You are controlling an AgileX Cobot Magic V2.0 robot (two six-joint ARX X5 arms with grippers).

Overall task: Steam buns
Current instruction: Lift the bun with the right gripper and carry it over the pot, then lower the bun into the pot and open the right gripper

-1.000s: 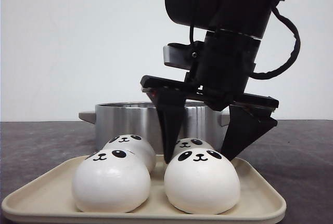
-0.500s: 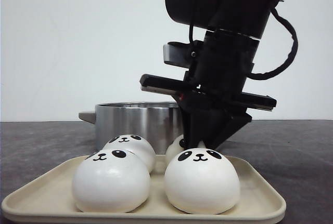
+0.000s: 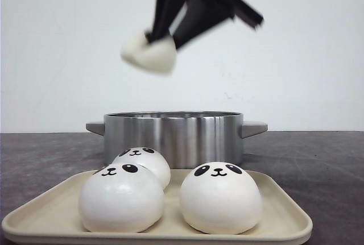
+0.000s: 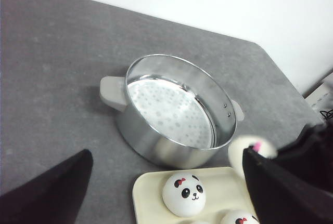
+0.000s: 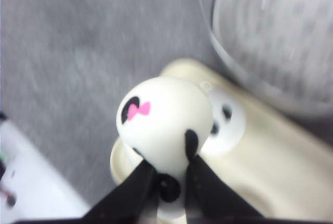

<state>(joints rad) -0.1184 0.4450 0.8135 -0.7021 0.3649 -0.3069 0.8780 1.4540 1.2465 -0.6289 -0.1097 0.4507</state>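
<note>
The right arm's black tool (image 3: 162, 39) is clenched on one smooth white dome-shaped bun (image 3: 149, 53), pinched between its two fingers (image 5: 136, 187) and held high in the air above the tray, short of the round stainless-steel steamer pot (image 3: 173, 136). Three more white panda-faced buns (image 3: 220, 197) sit on the cream rectangular tray (image 3: 284, 214), which rests on the grey counter (image 3: 324, 165) just in front of the pot. The left arm's tool (image 4: 166, 193) is released, its dark fingers spread wide, well above the counter.

Steel pot (image 3: 173, 136) w/ 2 handles behind beige tray (image 3: 284, 214), grey table (image 3: 45, 160).
</note>
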